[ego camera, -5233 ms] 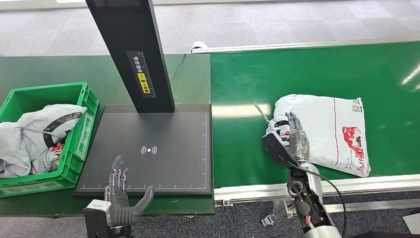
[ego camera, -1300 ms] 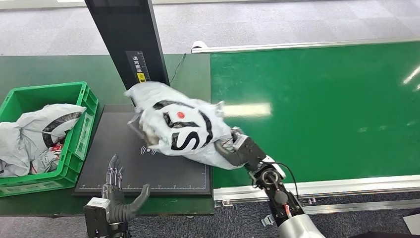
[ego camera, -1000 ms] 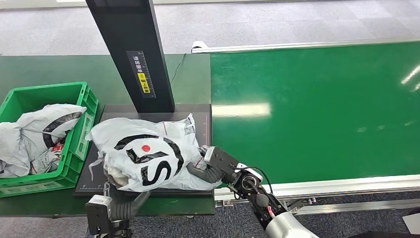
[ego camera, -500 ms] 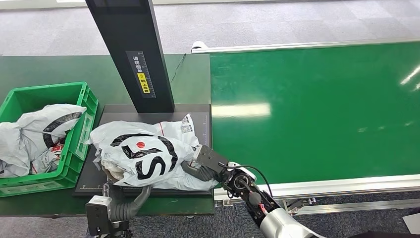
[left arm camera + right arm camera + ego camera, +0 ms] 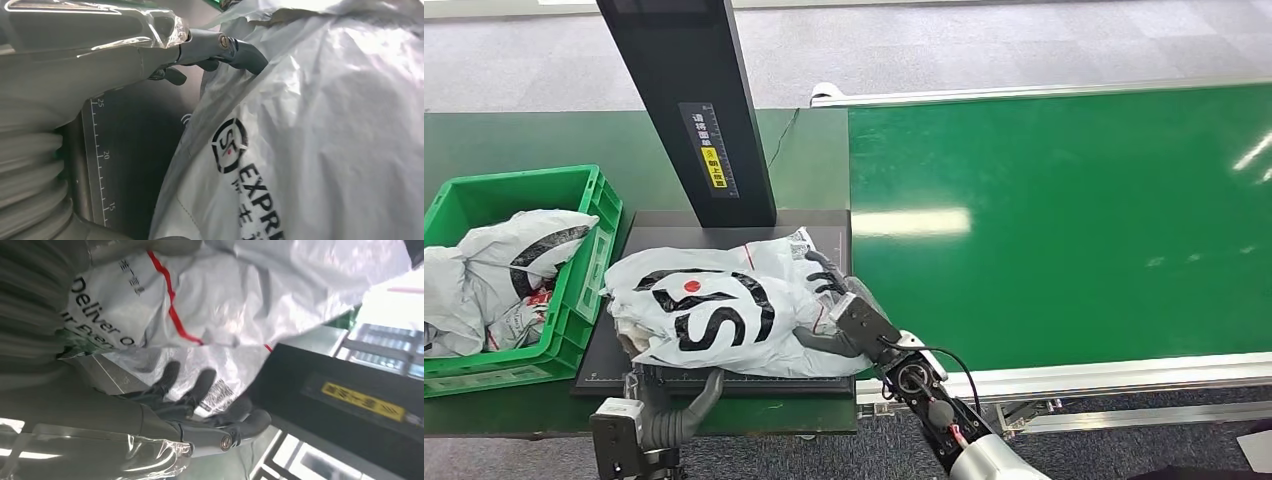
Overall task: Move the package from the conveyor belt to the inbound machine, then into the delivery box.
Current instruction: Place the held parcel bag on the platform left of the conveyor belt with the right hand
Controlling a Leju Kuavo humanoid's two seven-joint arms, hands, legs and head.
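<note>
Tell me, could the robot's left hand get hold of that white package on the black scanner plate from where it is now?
Probably yes. The left hand sits at the near edge of the scanner plate, its thumb already against the package, nothing between them. The right hand is at the package's other end.

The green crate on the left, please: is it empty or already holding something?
Holding something: the green crate contains crumpled grey packages.
</note>
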